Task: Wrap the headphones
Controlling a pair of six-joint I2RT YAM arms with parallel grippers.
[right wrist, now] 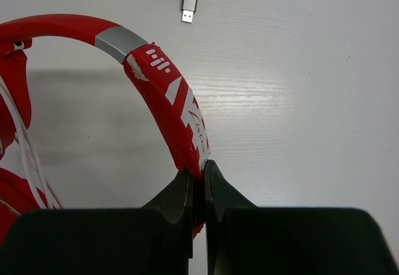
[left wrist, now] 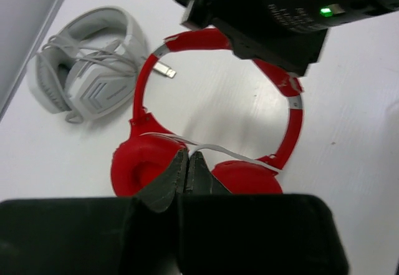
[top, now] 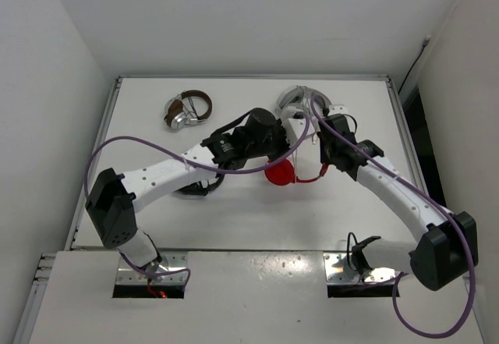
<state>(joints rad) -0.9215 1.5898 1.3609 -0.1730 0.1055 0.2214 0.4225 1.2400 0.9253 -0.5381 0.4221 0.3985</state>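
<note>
Headphones (left wrist: 138, 166), glossy red, round-cupped: right claw (right wrist: 201, 172) clamps the curved headband (right wrist: 168, 94), left claw (left wrist: 188, 163) pinches the thin white cable (left wrist: 227, 152).

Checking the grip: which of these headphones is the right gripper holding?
The red headphones: the right gripper is shut on their headband. The white-grey pair and the brown pair lie apart from it.

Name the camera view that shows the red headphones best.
Left wrist: the headphones show nearly whole, both earcups, headband and white cable. Top external shows mainly one earcup, the rest hidden; right wrist mostly a close stretch of headband.
</note>
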